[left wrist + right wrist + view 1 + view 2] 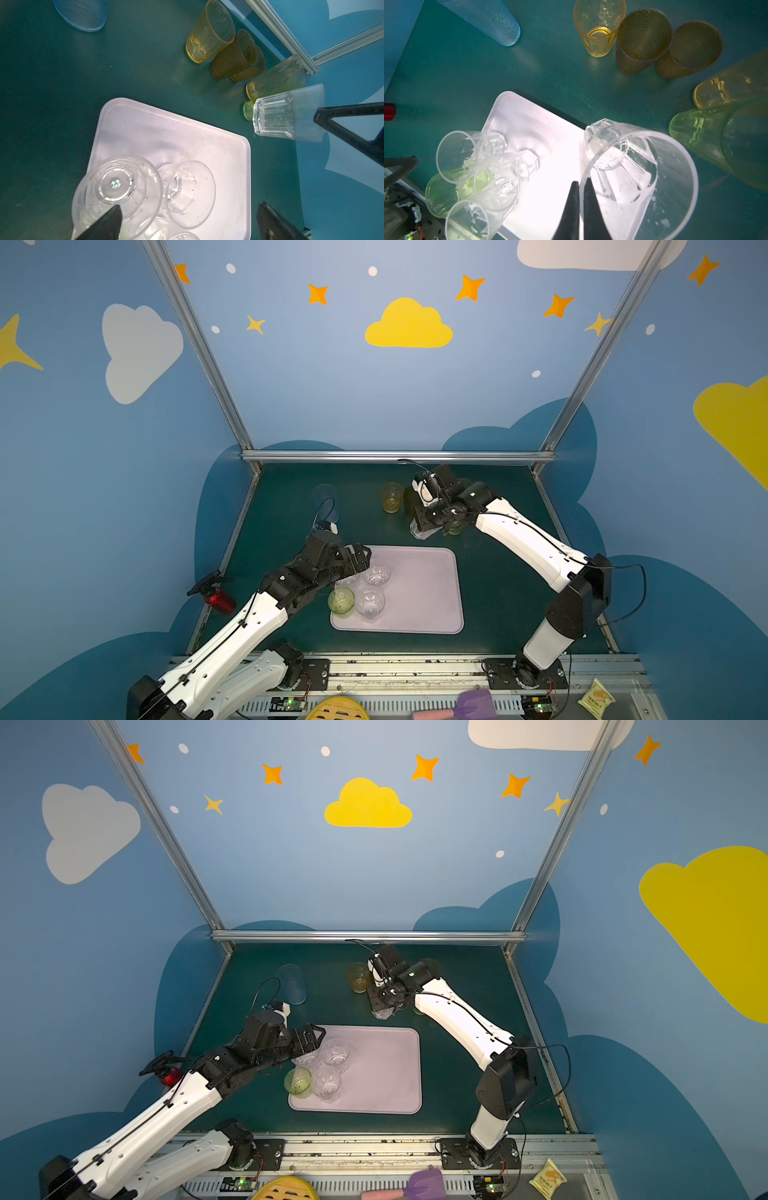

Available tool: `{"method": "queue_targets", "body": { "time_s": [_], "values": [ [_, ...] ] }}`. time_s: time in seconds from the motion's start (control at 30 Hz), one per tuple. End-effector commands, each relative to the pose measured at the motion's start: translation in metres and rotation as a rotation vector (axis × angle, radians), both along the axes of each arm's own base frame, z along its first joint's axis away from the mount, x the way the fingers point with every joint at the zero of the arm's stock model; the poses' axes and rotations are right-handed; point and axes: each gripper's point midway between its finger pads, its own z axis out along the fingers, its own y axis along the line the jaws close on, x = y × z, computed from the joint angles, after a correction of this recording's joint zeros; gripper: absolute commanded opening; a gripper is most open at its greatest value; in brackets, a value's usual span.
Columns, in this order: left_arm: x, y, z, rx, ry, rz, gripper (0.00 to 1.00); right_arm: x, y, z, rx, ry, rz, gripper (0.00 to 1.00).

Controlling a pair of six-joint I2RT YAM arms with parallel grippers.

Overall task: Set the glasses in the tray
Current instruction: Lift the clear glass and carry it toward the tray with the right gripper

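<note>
The lilac-pink tray (428, 597) lies mid-table. On its left part stand three clear faceted glasses (377, 574) and a short green one (341, 601). My left gripper (359, 558) hangs open over the tray's far-left corner, with one fingertip (104, 224) in front of a clear glass's rim (116, 193). Behind the tray, my right gripper (580, 185) is shut on the rim of a tilted clear faceted glass (633, 166), which is held off the table. On the table stand a pale blue glass (326, 499), a yellow one (391, 497), two brown ones (643, 37), and tall amber (726, 89) and yellow-green (708, 135) ones.
A red object (218, 599) sits at the table's left edge. An aluminium rail (399, 456) bounds the back. On the front ledge lie a yellow slotted disc (338, 709), a purple spatula (473, 703) and a yellow packet (596, 697).
</note>
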Motion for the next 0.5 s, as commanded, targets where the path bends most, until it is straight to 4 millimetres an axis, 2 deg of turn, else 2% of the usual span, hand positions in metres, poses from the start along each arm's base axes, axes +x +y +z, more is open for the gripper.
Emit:
{"method": "queue_targets", "body": {
  "time_s": [0.0, 0.47],
  "values": [
    [-0.001, -0.001, -0.002, -0.02, 0.006, 0.002, 1.0, -0.008, -0.002, 0.02, 0.042, -0.048, -0.006, 0.0],
    [-0.005, -0.012, 0.002, -0.091, 0.026, -0.021, 1.0, -0.041, -0.016, 0.032, 0.103, -0.059, -0.012, 0.0]
  ]
}}
